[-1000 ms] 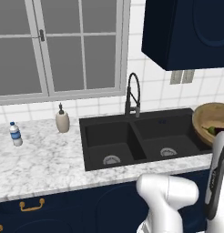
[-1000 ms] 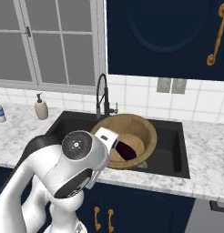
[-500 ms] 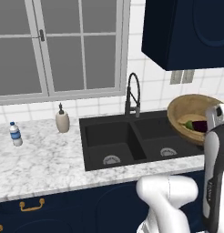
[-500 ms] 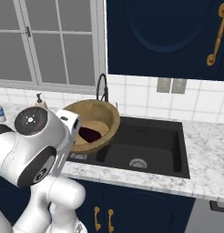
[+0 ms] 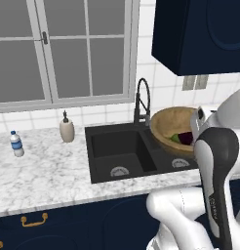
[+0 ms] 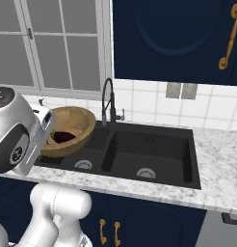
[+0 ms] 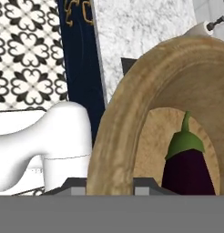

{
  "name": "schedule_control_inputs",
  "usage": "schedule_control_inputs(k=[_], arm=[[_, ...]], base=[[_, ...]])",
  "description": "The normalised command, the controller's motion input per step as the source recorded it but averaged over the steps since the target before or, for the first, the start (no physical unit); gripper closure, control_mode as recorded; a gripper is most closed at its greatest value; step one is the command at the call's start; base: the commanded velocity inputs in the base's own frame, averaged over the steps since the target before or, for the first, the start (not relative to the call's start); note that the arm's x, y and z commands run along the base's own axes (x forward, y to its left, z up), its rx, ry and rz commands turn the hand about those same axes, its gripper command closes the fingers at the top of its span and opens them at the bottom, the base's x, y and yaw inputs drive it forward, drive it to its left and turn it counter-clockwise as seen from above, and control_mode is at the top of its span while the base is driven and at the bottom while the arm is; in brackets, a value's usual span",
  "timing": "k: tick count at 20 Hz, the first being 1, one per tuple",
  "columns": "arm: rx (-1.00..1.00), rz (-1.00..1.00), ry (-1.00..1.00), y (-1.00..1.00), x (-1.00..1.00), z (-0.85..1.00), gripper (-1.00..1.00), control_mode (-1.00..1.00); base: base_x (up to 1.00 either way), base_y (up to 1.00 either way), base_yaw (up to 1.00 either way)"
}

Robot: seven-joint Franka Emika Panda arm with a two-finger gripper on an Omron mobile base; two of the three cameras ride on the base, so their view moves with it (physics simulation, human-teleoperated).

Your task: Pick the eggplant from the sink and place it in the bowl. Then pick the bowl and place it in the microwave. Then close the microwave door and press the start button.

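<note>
I've got the wide round light-brown wooden bowl (image 5: 176, 132) off the table and in the air, tilted, hanging over the black double-basin sink (image 5: 123, 150) by the tall black arched spring faucet (image 5: 142, 100); in the right base view it sits at about 9 o'clock of the sink. The small dark purple eggplant with the green stem end (image 7: 187, 164) lies inside the bowl, so I judge step one done: eggplant out of the sink and into the bowl. Claw (image 7: 110, 187) is clamped on the thick bowl wall at the bottom of the hand view, rim running up between the tips; jaws part closed on the wood, holding. So I'm mid step two, carrying. The hand view looks past the rim to the white-grey marble table (image 7: 141, 29), navy cabinet front and patterned floor tiles (image 7: 27, 50). A cream soap dispenser (image 5: 67, 129) and a small water bottle (image 5: 15, 143) stand well apart at 9 o'clock of the sink on the table, out of my way. Left to do: get the bowl to the microwave, set it inside, release, shut the door, press start. My worry is the tilt: the eggplant could roll out if I swing hard, so slow and level.
</note>
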Motion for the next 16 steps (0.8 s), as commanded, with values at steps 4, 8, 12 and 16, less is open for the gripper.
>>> schedule_control_inputs(k=[4, 8, 12, 16], arm=[[0.01, 0.0, -0.04, 0.68, 0.0, -0.01, 1.0, -1.0], [0.02, -0.01, -0.19, 0.31, -0.04, 0.11, 1.0, -1.0], [-0.01, 0.0, 0.04, 0.15, -0.02, 0.59, 1.0, -1.0], [0.0, 0.0, 0.0, -0.01, -0.08, 0.72, 1.0, -1.0]], base=[[0.0, 0.0, 0.0], [0.0, 0.0, 0.0], [0.0, 0.0, 0.0], [0.0, 0.0, 0.0]])
